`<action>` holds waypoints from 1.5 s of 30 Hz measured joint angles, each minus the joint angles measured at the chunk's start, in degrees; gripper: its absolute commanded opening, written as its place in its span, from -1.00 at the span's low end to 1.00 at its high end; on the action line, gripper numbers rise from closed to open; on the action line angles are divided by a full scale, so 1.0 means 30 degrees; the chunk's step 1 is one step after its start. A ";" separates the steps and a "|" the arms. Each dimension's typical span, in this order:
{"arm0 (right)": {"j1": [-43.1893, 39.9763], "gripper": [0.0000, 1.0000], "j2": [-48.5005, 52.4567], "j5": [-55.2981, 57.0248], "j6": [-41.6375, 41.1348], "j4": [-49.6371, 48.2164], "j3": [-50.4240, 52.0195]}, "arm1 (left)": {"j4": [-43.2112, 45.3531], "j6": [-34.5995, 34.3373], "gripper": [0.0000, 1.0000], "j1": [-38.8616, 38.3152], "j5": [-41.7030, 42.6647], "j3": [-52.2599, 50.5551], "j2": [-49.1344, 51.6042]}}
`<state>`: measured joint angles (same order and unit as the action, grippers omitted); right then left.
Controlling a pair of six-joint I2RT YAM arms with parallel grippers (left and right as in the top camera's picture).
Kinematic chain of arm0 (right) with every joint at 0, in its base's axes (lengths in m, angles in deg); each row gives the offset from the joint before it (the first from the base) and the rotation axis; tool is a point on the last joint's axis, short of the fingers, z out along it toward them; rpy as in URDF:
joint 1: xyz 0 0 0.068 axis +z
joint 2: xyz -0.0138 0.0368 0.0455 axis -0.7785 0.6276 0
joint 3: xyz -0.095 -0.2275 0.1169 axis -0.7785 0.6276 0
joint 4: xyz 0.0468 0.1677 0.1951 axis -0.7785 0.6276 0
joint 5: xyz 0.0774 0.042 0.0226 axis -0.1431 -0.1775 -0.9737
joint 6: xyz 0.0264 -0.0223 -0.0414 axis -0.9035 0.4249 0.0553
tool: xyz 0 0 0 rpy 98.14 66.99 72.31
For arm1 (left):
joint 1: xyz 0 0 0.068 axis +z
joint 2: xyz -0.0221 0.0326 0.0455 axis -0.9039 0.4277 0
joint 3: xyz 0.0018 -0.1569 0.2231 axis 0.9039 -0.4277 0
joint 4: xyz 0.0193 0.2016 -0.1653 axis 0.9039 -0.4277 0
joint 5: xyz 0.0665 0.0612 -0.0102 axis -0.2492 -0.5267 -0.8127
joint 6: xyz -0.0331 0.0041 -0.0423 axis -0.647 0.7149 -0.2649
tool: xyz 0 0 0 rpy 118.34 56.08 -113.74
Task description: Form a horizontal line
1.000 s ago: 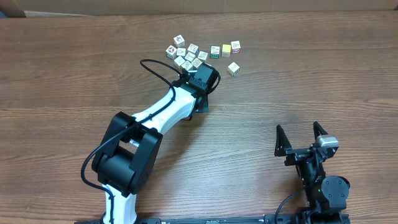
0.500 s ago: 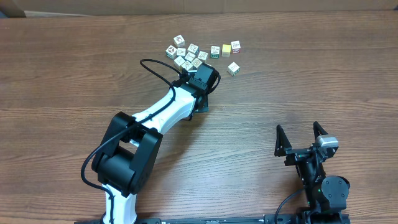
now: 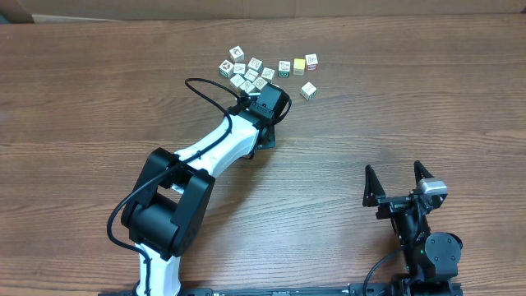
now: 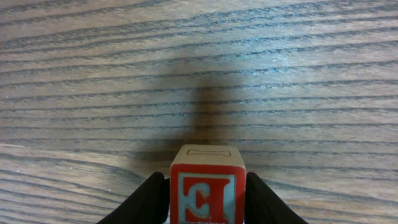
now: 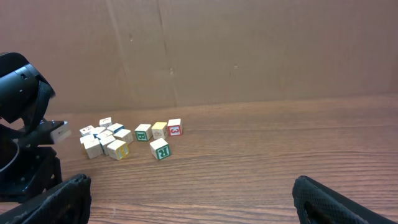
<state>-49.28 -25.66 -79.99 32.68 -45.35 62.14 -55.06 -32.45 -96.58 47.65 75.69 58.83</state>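
From overhead the left arm (image 3: 214,148) reaches to the lower edge of the bunch (image 3: 245,70), and its wrist hides the left gripper (image 4: 207,194) and whatever lies beneath. The wrist view shows that gripper clamped on a red cube (image 4: 207,180) with a mirrored E on its face. Cube and fingers are cut off by the bottom edge, so I cannot tell whether the cube touches the table (image 4: 199,62). Right of the bunch lies the row (image 3: 298,63) of three cubes, close together, with faces too small to read. A single cube (image 3: 308,90) sits apart below it. At lower right the right gripper (image 3: 393,168) rests with its jaws wide apart.
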 measured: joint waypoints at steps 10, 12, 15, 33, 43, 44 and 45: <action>0.0007 1.00 0.0000 0.0000 0.0000 -0.0007 0.0000 | 0.0000 -0.0138 -0.37 0.0000 0.0000 0.0000 0.0000; 0.0000 1.00 0.0000 -0.0007 0.0000 -0.0007 0.0000 | 0.0000 -0.0219 -0.40 0.0000 0.0000 0.0000 0.0000; 0.0000 1.00 0.0000 -0.0007 -0.0007 -0.0007 0.0000 | 0.0000 -0.0291 -0.41 0.0000 0.0000 0.0000 0.0000; 0.0007 1.00 0.0000 -0.0007 0.0000 0.0000 0.0000 | 0.0153 -0.0430 -0.42 0.0000 0.0022 0.0000 0.0000; 0.0007 1.00 0.0000 -0.0007 0.0007 0.0000 0.0000 | 0.0153 -0.0423 -0.42 0.0000 0.0058 0.0000 0.0000; 0.0000 1.00 0.0000 -0.0007 -0.0007 0.0000 0.0000 | 0.0153 -0.0423 -0.42 0.0000 0.0102 0.0000 0.0000; 0.0000 1.00 0.0000 0.0000 0.0000 -0.0007 0.0000 | 0.0153 -0.0423 -0.42 0.0000 0.0117 0.0000 0.0000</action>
<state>-49.28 -25.66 -79.99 32.68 -45.37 62.14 -54.61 -33.72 -96.58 48.00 75.69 58.83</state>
